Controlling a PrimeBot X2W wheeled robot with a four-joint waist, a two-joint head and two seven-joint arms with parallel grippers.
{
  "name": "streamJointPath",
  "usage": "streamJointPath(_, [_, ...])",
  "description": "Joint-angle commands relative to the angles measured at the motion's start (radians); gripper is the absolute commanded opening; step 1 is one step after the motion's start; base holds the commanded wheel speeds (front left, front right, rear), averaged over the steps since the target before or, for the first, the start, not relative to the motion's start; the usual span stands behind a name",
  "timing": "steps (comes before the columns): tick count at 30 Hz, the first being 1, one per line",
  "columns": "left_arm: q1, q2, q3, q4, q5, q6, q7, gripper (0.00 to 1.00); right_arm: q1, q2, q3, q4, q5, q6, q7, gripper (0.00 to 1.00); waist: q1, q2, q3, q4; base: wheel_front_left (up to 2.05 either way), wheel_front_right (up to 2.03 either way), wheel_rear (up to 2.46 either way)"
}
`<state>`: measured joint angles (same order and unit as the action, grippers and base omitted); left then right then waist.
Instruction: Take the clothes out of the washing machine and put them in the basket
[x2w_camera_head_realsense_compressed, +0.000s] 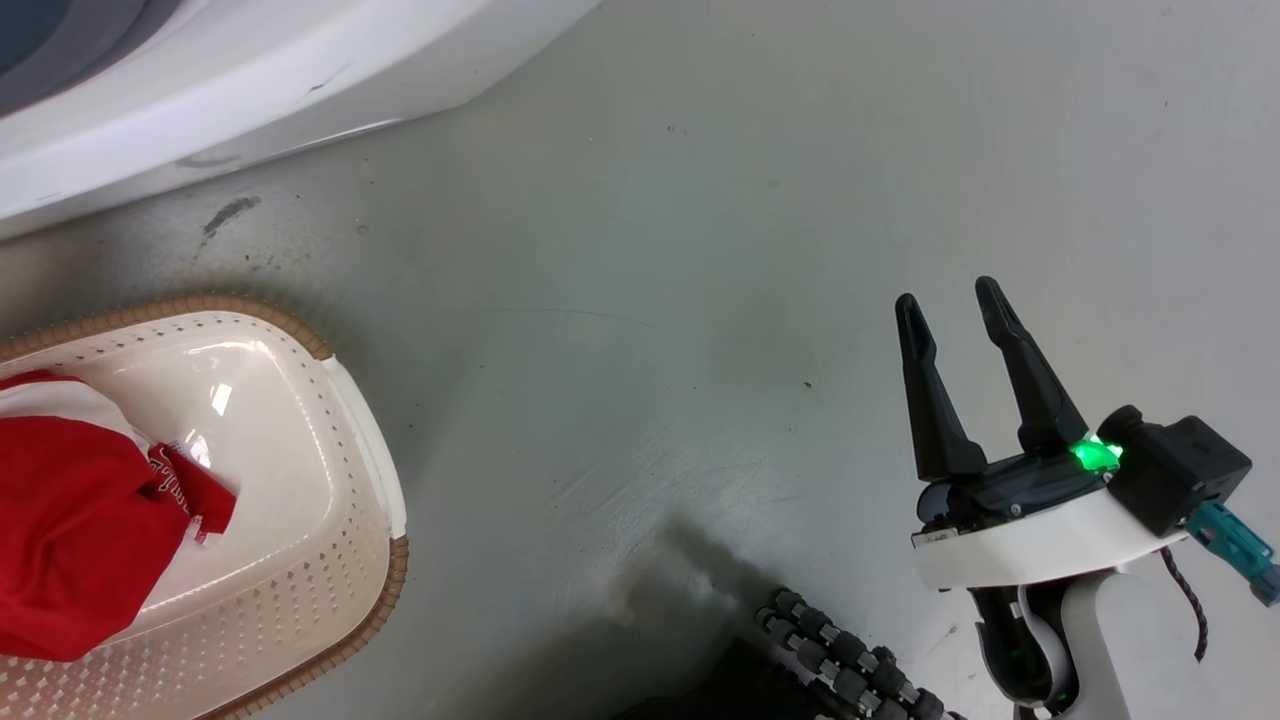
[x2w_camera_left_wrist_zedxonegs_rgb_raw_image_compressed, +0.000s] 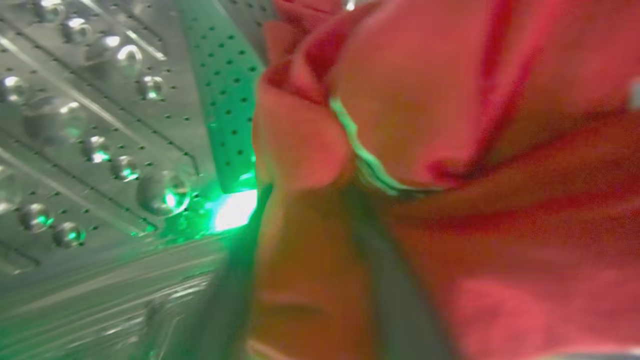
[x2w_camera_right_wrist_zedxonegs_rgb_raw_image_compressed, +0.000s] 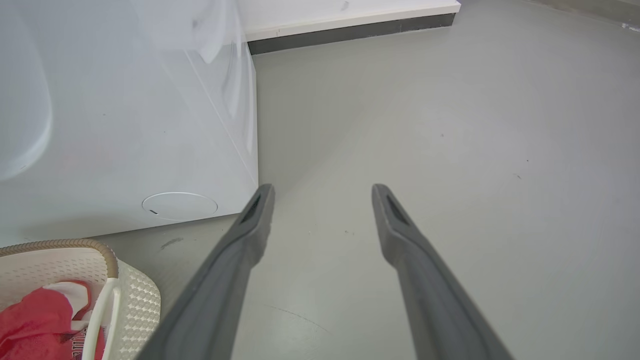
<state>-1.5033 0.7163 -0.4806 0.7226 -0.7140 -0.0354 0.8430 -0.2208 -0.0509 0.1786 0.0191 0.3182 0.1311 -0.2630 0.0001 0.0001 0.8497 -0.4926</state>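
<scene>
Head view: a smooth grey floor (x2w_camera_head_realsense_compressed: 700, 200), faintly scuffed, with a dark smear (x2w_camera_head_realsense_compressed: 230, 213) near the washer (x2w_camera_head_realsense_compressed: 200, 90) at 11 o'clock. The basket (x2w_camera_head_realsense_compressed: 330, 590) sits at 8 o'clock, with red clothes (x2w_camera_head_realsense_compressed: 70, 530) heaped in its left part. The right gripper (x2w_camera_head_realsense_compressed: 948, 292) hovers at 4 o'clock, jaws spread and empty. Right wrist view has a white wall (x2w_camera_right_wrist_zedxonegs_rgb_raw_image_compressed: 350, 10) and dark baseboard (x2w_camera_right_wrist_zedxonegs_rgb_raw_image_compressed: 350, 32) at 12 o'clock. Left wrist view: red cloth (x2w_camera_left_wrist_zedxonegs_rgb_raw_image_compressed: 450, 150) lies against the perforated drum (x2w_camera_left_wrist_zedxonegs_rgb_raw_image_compressed: 100, 100); the left gripper (x2w_camera_left_wrist_zedxonegs_rgb_raw_image_compressed: 307, 200) is blurred, and I cannot tell its grip.
</scene>
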Motion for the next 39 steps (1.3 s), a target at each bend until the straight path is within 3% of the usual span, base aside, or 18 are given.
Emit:
streamJointPath(1, [0.037,-0.006,-0.016,0.005,0.008,-0.002,0.002,0.00,-0.010,0.001,-0.001,-0.001,0.004,-0.001,-0.003,1.00,-0.0001,-0.0001,0.000,0.002,0.00,0.00,0.00])
streamJointPath(6, [0.048,-0.016,-0.014,-0.025,0.010,0.004,-0.047,0.00,-0.015,0.001,-0.007,0.008,-0.005,-0.001,-0.003,1.00,-0.0001,-0.0001,-0.021,0.019,0.00,0.00,0.00])
streamJointPath(15, [0.099,-0.038,-0.004,-0.040,0.007,-0.025,-0.212,0.00,-0.021,0.001,-0.052,0.015,-0.052,-0.001,-0.003,1.00,-0.0001,-0.0001,-0.102,0.073,0.00,0.00,0.00])
streamJointPath(25, [0.226,-0.106,-0.044,-0.018,0.042,-0.067,-0.514,0.00,-0.002,0.000,-0.124,0.019,-0.133,-0.001,-0.003,1.00,-0.0001,-0.0001,-0.229,0.186,0.00,0.00,0.00])
streamJointPath(39, [0.509,-0.181,-0.102,0.033,0.045,-0.091,-0.937,0.00,0.062,0.000,-0.155,0.046,-0.210,-0.001,-0.003,1.00,-0.0001,-0.0001,-0.454,0.301,0.00,0.00,0.00])
